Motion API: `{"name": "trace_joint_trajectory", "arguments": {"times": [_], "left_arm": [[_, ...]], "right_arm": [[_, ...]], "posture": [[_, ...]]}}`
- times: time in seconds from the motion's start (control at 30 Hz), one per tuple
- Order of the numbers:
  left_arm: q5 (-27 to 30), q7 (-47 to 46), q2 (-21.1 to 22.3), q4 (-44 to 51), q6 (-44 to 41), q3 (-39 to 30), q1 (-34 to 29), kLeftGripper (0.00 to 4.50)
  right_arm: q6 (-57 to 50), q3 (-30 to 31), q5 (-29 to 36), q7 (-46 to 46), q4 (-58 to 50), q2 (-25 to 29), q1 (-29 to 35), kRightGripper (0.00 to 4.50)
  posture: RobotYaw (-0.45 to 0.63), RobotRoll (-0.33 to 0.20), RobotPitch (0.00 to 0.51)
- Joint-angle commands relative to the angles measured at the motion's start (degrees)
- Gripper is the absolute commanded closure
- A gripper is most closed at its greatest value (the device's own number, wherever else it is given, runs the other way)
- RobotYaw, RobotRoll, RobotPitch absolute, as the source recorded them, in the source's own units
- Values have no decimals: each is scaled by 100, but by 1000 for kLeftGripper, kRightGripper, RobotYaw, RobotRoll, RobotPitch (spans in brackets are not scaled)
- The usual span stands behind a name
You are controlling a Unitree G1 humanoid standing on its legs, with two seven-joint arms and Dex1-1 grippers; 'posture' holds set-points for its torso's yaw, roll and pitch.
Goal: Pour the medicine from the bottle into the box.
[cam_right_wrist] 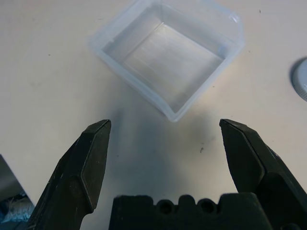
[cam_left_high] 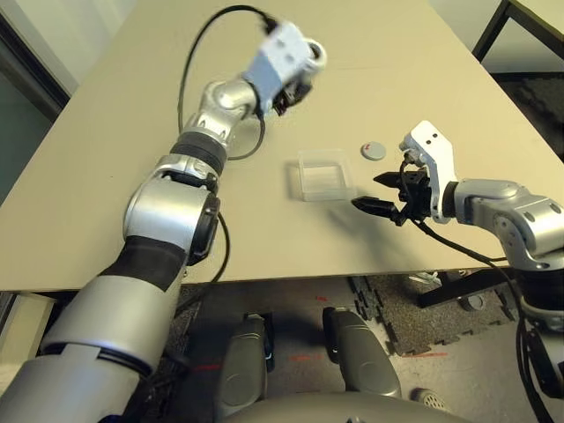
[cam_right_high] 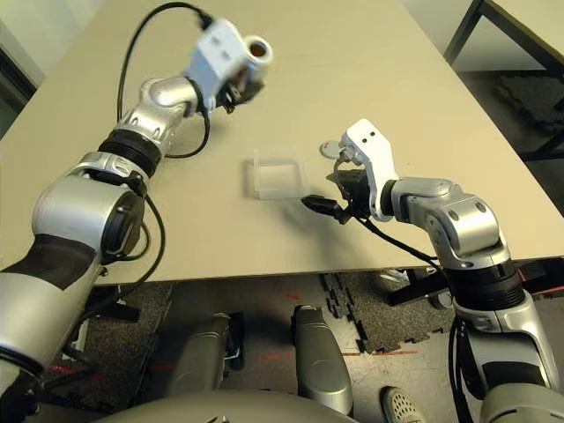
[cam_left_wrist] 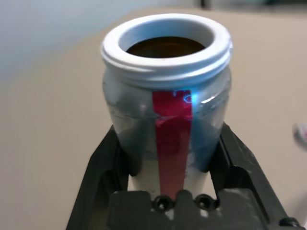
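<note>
My left gripper (cam_left_wrist: 168, 139) is shut on the silvery bottle (cam_left_wrist: 168, 96) with the red stripe and holds it in the air over the far left of the table. The bottle (cam_right_high: 253, 53) has no cap, and its open mouth shows a dark brown inside. The medicine is hidden. The clear plastic box (cam_left_high: 324, 174) lies on the table with nothing showing inside. My right gripper (cam_left_high: 370, 192) hovers open just to the box's right and nearer me, pointing at the box (cam_right_wrist: 165, 57). The round grey cap (cam_left_high: 373, 151) lies flat right of the box.
A black cable (cam_left_high: 251, 150) loops from my left arm down to the table, left of the box. The table's front edge (cam_left_high: 291, 273) runs just below my right gripper. Dark frames of another table (cam_left_high: 493, 26) stand at the far right.
</note>
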State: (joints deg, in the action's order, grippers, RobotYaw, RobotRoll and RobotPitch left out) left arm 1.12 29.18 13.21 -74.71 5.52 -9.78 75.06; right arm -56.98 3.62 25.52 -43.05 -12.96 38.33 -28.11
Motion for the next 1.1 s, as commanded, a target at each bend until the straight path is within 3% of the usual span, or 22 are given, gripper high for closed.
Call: {"name": "trace_joint_trajectory", "arguments": {"times": [0.03,0.2,0.77,0.9,1.0,1.1], "left_arm": [[833,-649,-63,13,-554,-833,-522,2073],[1311,-1357,-215,109,-829,-1386,-1092,2073],[779,-1326,20,201,-427,-722,-1123,2073],[-685,-1011,453,191,417,723,-872,2073],[-1771,-878,630,157,1137,1832,-277,2073],[-3486,-1027,574,103,2005,3543,508,2073]], "right_arm": [[-6,10,58,-84,-54,84,67,0],[-18,61,52,-94,-23,68,34,0],[-36,18,62,-28,-44,27,80,0],[-65,32,64,-7,-34,-1,122,0],[-14,57,34,-17,36,0,139,0],[51,104,-9,16,113,-77,126,0]], "posture": [[-172,0,154],[-172,0,155],[-183,0,146],[-179,0,141],[-169,0,135],[-165,0,122]]}}
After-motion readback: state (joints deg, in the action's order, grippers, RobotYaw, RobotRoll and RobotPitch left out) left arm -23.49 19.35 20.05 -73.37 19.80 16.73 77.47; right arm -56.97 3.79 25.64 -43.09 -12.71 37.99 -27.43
